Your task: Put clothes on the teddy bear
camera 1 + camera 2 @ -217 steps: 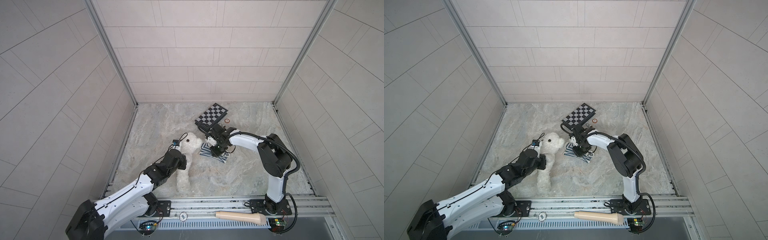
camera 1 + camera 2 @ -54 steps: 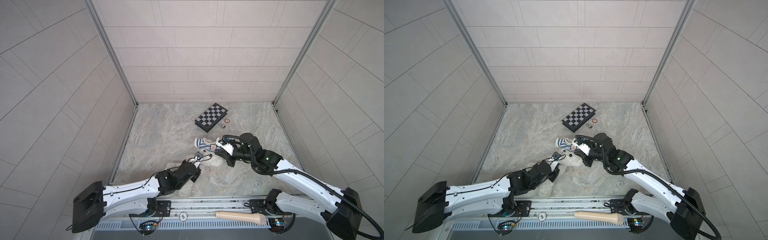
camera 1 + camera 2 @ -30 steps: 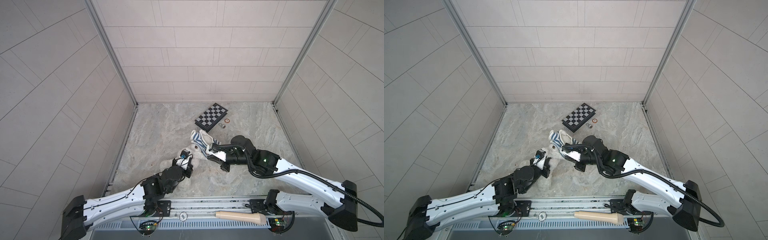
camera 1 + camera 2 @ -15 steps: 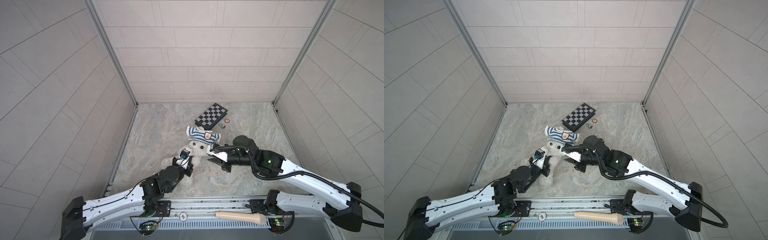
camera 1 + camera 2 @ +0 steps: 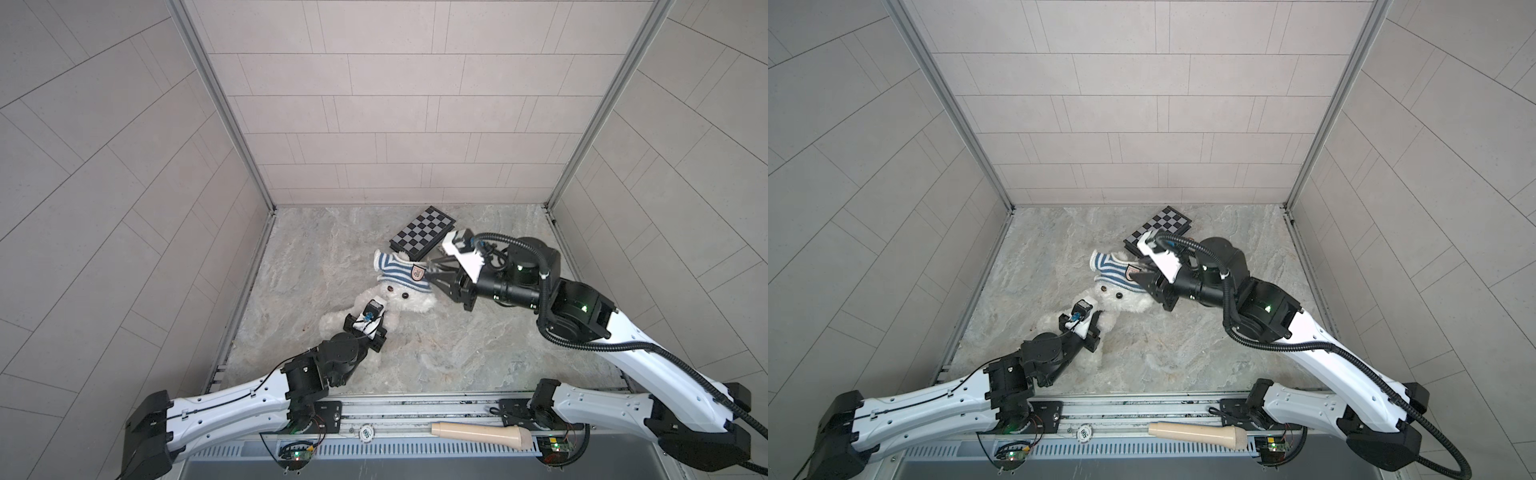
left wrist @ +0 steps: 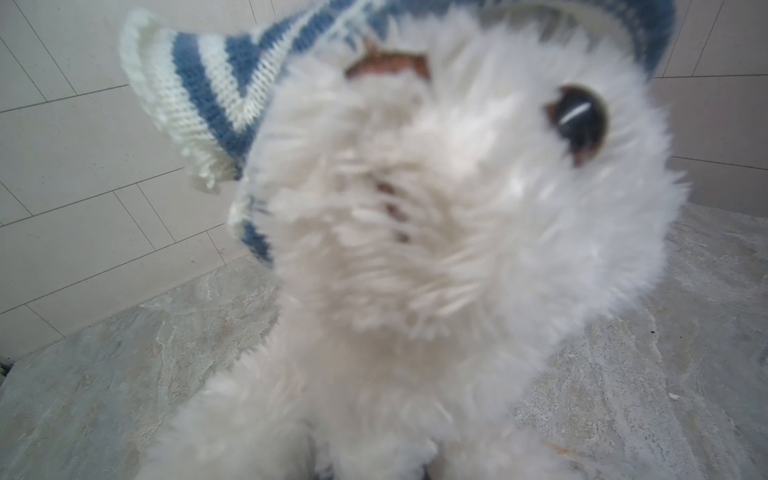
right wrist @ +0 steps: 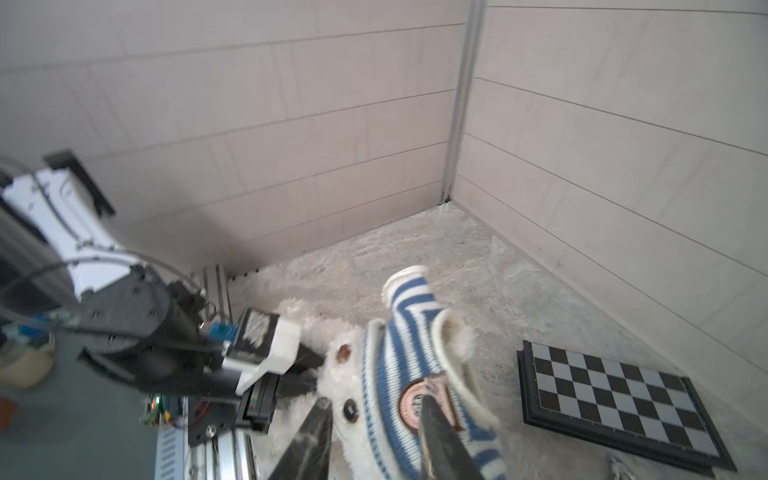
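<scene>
The teddy bear (image 5: 409,302) sits near the middle of the marble tabletop (image 5: 478,345), just beside the near edge of the chessboard (image 5: 422,230). Its head is up and its face is toward the front rail (image 5: 415,409); 2 dark eyes show in both top views. The striped shirt (image 5: 397,272), navy and white, sits over the crown of the head like a cap. Hem just above the eyes, crest badge (image 5: 417,272) on the side toward the right arm, 1 sleeve sticking out on the far side. Shirt not over the body: torso and limbs are bare white fur. The left gripper (image 5: 380,328) is pressed into the fur of the torso below the chin, clenched on the teddy bear; fingertips are buried, so the exact contact cannot be read. Left wrist view is almost filled by the blurred face (image 6: 436,249), with 1 eye sharp and the shirt edge (image 6: 208,91) above it. The right gripper (image 7: 376,392) is at the head with its 2 fingers (image 7: 313,432) parted. Face and shirt hem lie between them, 1 finger against the badge and the other beside an eye; jaws released, not pinching cloth. In a top view the right gripper (image 5: 1138,272) overlaps the badge side of the shirt (image 5: 1111,270). A beige cylindrical object (image 5: 478,432) lies on the front rail, well apart from the bear.
</scene>
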### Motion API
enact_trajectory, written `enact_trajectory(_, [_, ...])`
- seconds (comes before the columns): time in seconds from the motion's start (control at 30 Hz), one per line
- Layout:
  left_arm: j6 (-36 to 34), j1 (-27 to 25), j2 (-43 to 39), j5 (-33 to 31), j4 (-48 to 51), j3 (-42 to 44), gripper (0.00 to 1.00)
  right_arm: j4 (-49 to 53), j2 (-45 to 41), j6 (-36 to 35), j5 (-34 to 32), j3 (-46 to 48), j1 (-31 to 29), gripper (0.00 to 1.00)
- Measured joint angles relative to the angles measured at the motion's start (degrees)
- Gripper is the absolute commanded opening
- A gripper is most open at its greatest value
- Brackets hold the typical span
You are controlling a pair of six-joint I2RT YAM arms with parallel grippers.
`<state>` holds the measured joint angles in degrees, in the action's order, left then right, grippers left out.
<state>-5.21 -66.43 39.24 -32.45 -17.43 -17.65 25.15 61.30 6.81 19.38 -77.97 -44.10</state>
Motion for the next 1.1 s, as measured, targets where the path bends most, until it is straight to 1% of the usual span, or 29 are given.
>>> enact_trajectory(0.1, [-1.7,-1.3,0.1,-1.2,-0.1,0.0,0.00,1.8,3.3,4.0,2.8,-3.7,7.0,0.37])
enact_trajectory(0.17, [-2.4,-1.9,0.2,-1.5,-0.1,0.0,0.00,4.4,7.0,4.5,4.2,-6.8,9.3,0.36])
enact_trajectory(0.37, [-3.7,-2.4,0.9,-2.1,-0.1,0.0,0.00,13.6,20.1,2.2,8.7,-14.3,10.0,0.36])
enact_trajectory(0.47, [-3.9,-2.4,1.0,-2.3,0.0,0.0,0.00,17.3,24.1,0.7,10.3,-15.6,10.0,0.37])
enact_trajectory(0.57, [-3.9,-2.4,1.2,-2.4,0.0,0.0,0.00,19.5,25.0,-0.2,11.2,-14.7,10.0,0.37])
enact_trajectory(0.73, [-4.3,-2.5,2.4,-2.4,0.0,0.0,0.00,20.4,25.0,-1.1,13.2,-13.3,10.1,0.36])
enact_trajectory(0.83, [-4.3,-2.5,3.2,-2.4,-0.1,0.0,0.00,21.0,24.9,-1.8,14.9,-13.0,10.1,0.37])
enact_trajectory(1.1, [-4.3,-2.5,5.2,-2.5,-0.3,0.0,0.00,21.8,21.5,-1.9,18.4,-8.8,10.0,0.38])
